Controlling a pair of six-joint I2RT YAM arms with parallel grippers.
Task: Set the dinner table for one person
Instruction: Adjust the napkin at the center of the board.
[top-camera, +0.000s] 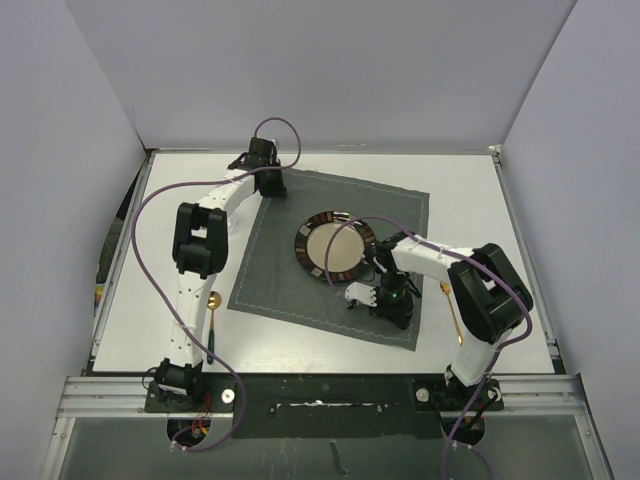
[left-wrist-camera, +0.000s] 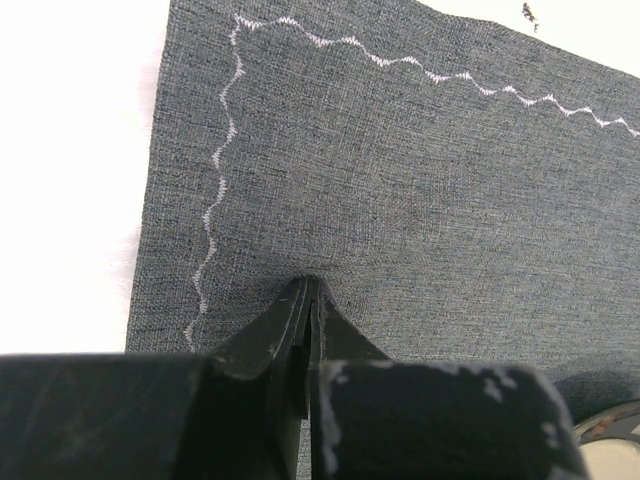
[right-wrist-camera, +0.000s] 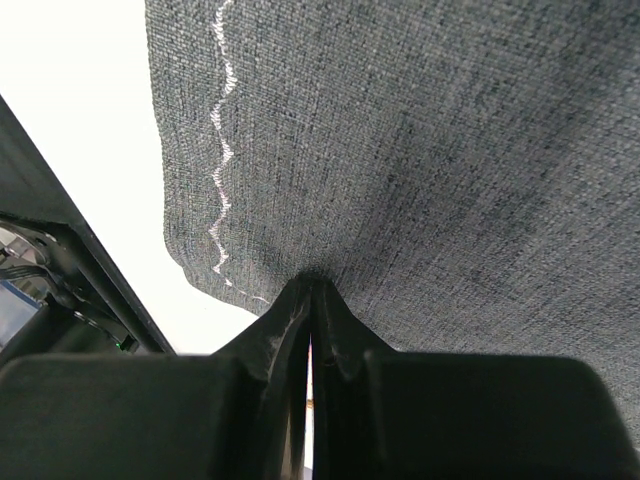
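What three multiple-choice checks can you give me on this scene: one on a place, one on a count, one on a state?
1. The plate sits: A on the placemat; B on a tray; C in a basket.
2. Gold utensils lying on the dinner table, off the placemat: A none; B two; C four.
3. The left end effector is: A wide open; B shut on the placemat; C holding a cup.

1 A: the top view shows dark cloth all round it.
2 B: one lies left of the cloth, one right.
3 B: its wrist view shows the fingers together, with cloth puckered at the tips.
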